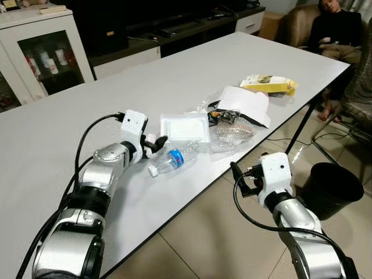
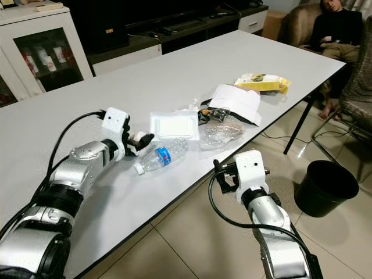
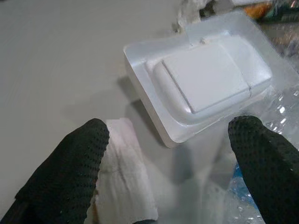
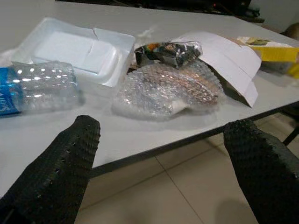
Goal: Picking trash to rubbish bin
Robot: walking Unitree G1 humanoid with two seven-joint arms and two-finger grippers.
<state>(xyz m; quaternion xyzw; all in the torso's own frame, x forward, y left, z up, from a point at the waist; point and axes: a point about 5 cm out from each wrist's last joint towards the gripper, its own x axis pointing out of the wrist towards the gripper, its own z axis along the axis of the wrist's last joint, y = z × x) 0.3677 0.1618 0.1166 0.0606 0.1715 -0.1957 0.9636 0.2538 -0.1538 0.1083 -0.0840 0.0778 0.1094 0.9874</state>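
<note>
I had the left hand (image 1: 156, 144) held low over the white desk (image 1: 70, 116), fingers (image 3: 65, 172) spread and gripping nothing, with what looked like a crumpled tissue (image 3: 124, 177) between them, just beside the clear plastic bottle (image 1: 173, 157) and the white foam tray (image 1: 185, 127). The right hand (image 4: 159, 163) hung off the desk's near edge, also released and empty, facing the bubble wrap (image 4: 170, 88) and the white envelope (image 1: 247, 103). The black rubbish bin (image 1: 331, 189) stood on the tiled floor (image 1: 209, 244) to my right.
</note>
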